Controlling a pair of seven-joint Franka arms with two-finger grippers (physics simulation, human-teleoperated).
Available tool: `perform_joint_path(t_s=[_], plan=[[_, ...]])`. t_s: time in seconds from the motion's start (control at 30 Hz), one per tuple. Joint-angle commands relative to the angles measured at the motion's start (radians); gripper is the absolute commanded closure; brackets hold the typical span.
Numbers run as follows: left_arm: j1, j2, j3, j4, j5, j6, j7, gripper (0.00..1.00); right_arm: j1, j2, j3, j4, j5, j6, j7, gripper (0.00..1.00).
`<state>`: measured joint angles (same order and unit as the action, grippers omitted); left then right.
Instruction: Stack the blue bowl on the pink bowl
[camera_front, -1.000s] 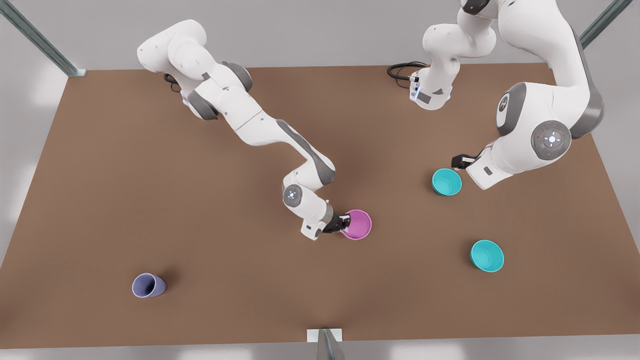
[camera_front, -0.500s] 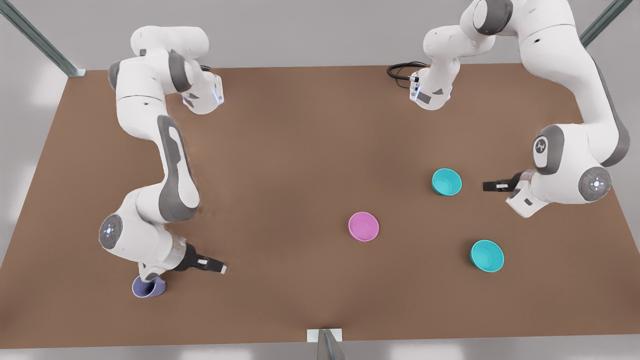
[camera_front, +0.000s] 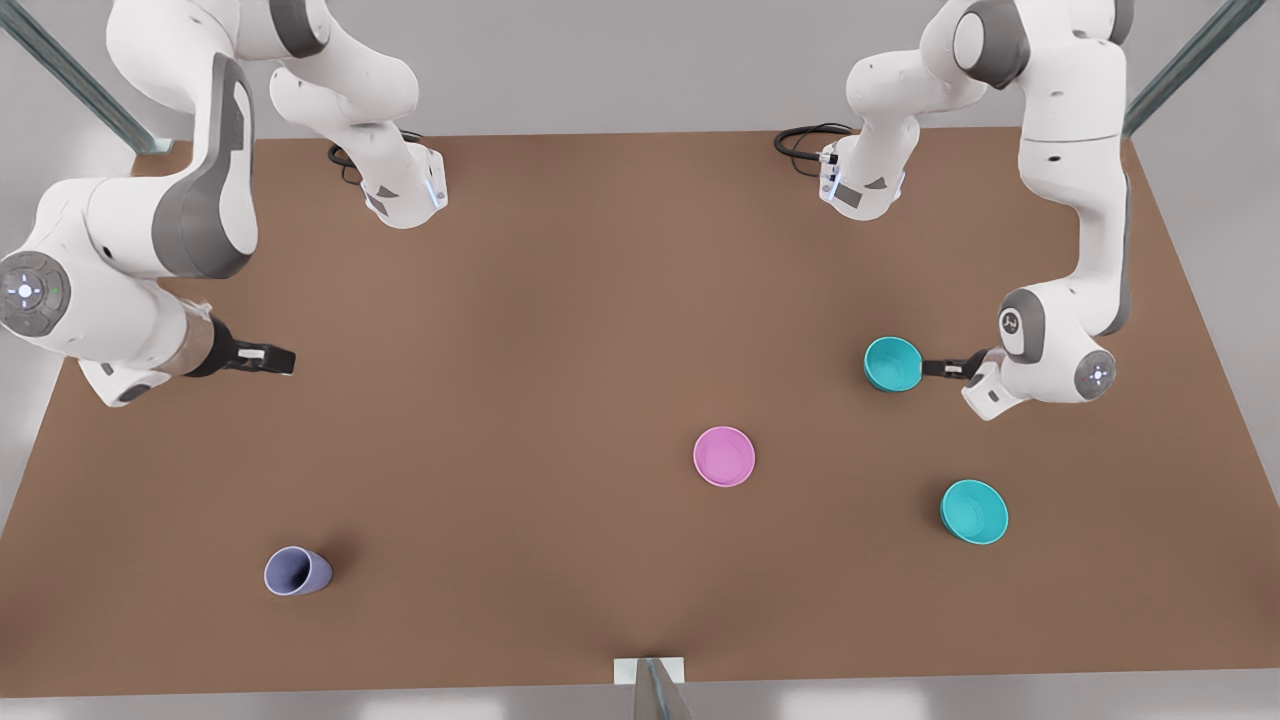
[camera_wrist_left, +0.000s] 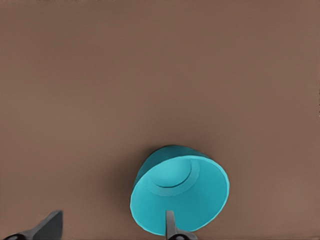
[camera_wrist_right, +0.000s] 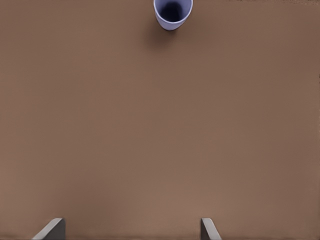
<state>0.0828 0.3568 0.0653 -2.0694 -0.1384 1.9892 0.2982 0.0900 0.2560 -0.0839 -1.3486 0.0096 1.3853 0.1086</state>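
Since half a second ago, your left gripper (camera_front: 932, 368) has closed in on the blue bowl (camera_front: 892, 363), fingers spread astride its rim, probably ungripped; right gripper (camera_front: 268, 358) waits open, far from the pink bowl (camera_front: 724, 456).

My left gripper (camera_front: 925, 368) hangs low near the table's right edge, fingers spread; my right gripper (camera_front: 280, 358) waits, spread, by the left edge.

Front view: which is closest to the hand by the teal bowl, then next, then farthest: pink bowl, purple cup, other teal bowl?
From the left hand:
1. Other teal bowl, on the front view's right.
2. Pink bowl, mid-table.
3. Purple cup, far on the front view's left.
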Motion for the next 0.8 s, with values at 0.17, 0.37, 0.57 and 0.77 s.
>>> perform_joint_path(t_s=[0.17, 0.37, 0.57, 0.77], plan=[[-0.034, 0.047, -0.002, -0.026, -0.006, 0.057, 0.280, 0.00, 0.060, -0.153, 0.004, -0.142, -0.045, 0.129, -0.165, 0.00], [-0.051, 0.067, -0.005, -0.025, -0.006, 0.057, 0.280, 0.36, 0.060, -0.290, 0.001, -0.351, -0.051, 0.282, -0.181, 0.00], [-0.051, 0.079, -0.007, -0.025, -0.010, 0.071, 0.282, 0.51, 0.060, -0.273, 0.003, -0.331, -0.053, 0.279, -0.181, 0.00], [-0.049, 0.076, -0.009, -0.015, -0.015, 0.071, 0.275, 0.79, 0.060, -0.273, 0.004, -0.328, -0.063, 0.265, -0.179, 0.00]])
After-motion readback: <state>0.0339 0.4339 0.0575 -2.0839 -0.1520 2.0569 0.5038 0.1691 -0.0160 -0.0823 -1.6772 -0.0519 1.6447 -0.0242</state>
